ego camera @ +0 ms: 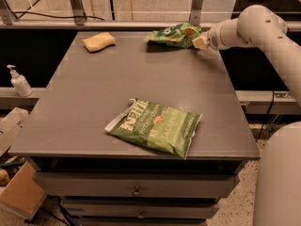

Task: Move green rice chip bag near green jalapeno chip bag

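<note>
Where the grey table (pixel 94 102) meets its far right corner, we list the gripper (pixel 201 42) — closing on the right end of the green rice chip bag (pixel 172 35), which sits slightly raised over its own shadow. We list the green jalapeno chip bag (pixel 157 126) lying flat near the front edge, well apart from the first bag. Also entered: a yellow sponge (pixel 99 41) at the table's far left, and a pump bottle (pixel 19 81) on a ledge off its left side.
</note>
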You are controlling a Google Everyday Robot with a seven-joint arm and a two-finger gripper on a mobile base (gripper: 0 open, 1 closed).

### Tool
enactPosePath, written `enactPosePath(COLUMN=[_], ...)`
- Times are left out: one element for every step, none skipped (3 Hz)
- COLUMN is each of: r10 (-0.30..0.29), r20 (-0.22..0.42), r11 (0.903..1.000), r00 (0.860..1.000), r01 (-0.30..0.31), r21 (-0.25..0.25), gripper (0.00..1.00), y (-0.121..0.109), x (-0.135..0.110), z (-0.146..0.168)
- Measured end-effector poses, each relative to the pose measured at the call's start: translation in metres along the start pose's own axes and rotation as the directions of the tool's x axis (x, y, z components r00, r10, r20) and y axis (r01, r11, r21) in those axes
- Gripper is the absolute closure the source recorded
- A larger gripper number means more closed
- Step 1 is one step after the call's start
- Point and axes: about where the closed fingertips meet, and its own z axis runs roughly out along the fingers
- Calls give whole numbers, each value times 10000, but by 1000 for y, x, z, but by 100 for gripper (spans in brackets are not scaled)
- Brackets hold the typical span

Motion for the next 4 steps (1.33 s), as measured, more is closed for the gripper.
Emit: enactPosePath(r10=[115, 232, 342, 379], r20=[-28, 82, 320, 424], r11=[9999, 9997, 9993, 9991], r00=[9999, 9997, 9989, 9984], r01=[-115, -232, -346, -371], r21=[12, 99, 139, -201], gripper=[86, 100, 100, 83], y=[-1, -1, 1, 9], x=[4, 3, -4, -9], z=[-10, -22, -36, -40])
